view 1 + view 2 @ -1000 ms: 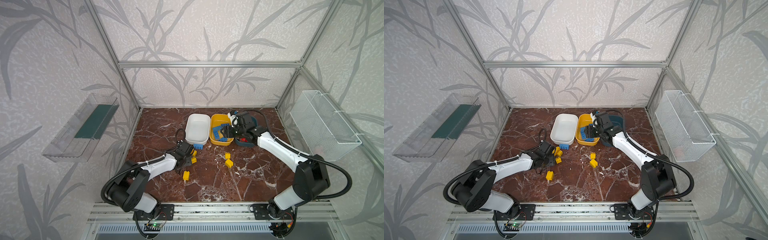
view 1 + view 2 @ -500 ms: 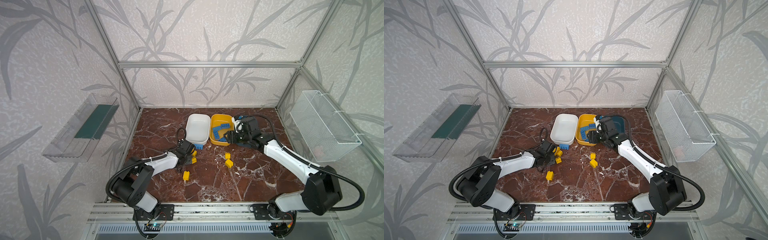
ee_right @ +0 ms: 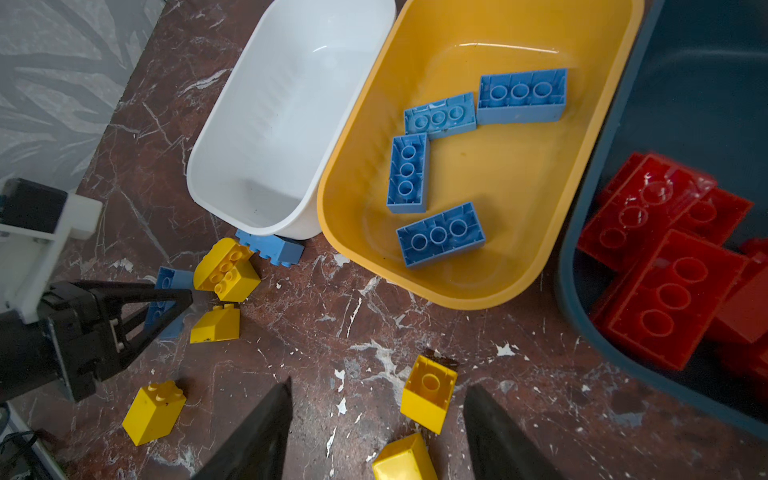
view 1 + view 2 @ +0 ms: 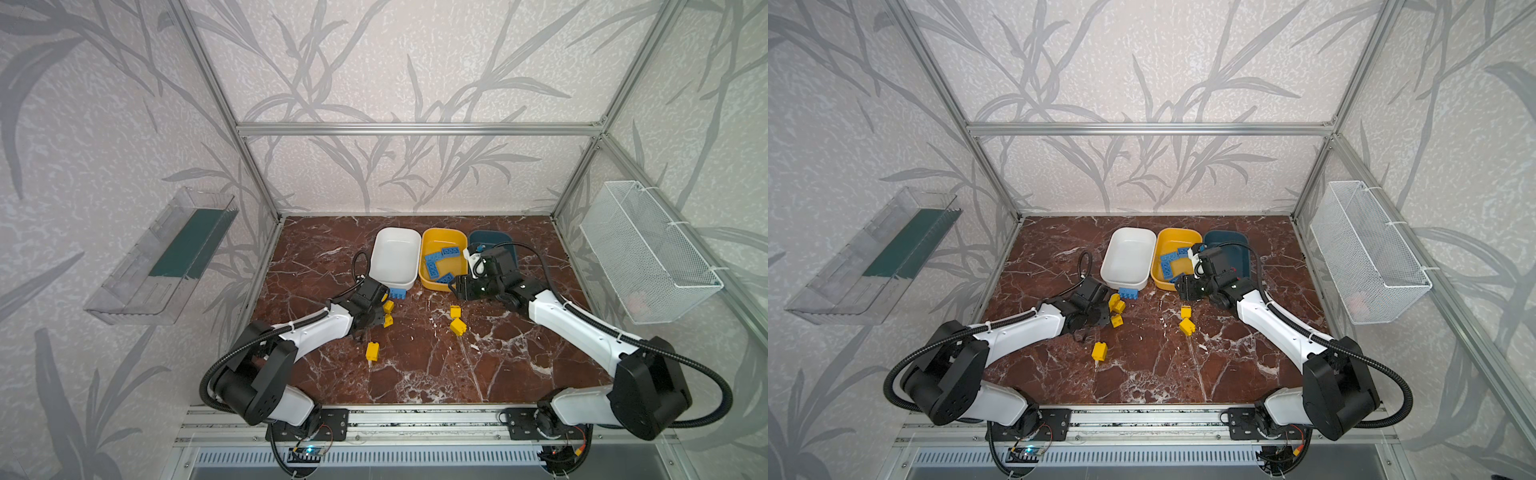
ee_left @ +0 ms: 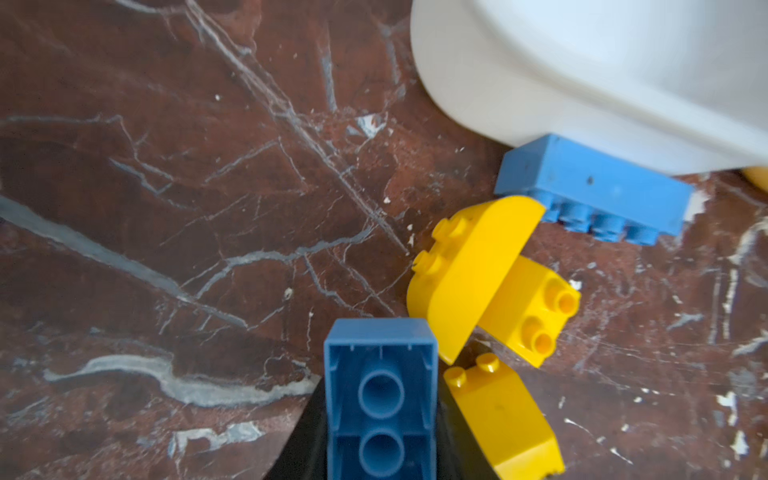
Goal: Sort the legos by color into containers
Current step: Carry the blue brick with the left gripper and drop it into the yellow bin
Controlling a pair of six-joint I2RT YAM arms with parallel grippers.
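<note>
Left wrist: hollow-bottomed blue brick (image 5: pixel 380 399)

The tabletop (image 4: pixel 415 374) is dark red-brown marble with white and grey veins. Of the three tubs at its far side, the white tub (image 4: pixel 395 249) is on the left, the yellow tub (image 4: pixel 441 239) in the middle and the dark teal tub (image 4: pixel 492 240) on the right. The blue bricks (image 3: pixel 440 235) show against yellow, and the red bricks (image 3: pixel 665 295) against teal (with a few white scuffs). The yellow bricks (image 4: pixel 372 351) dot the nearer marble. The lone blue brick (image 4: pixel 397 292) is a dusty mid-blue, like the upturned blue brick (image 5: pixel 380 399). The walls (image 4: pixel 415 62) are pale grey with a darker grey leaf pattern. The wire basket (image 4: pixel 648 257) on the right is white. The clear tray (image 4: pixel 166 266) on the left has a dark green strip.
</note>
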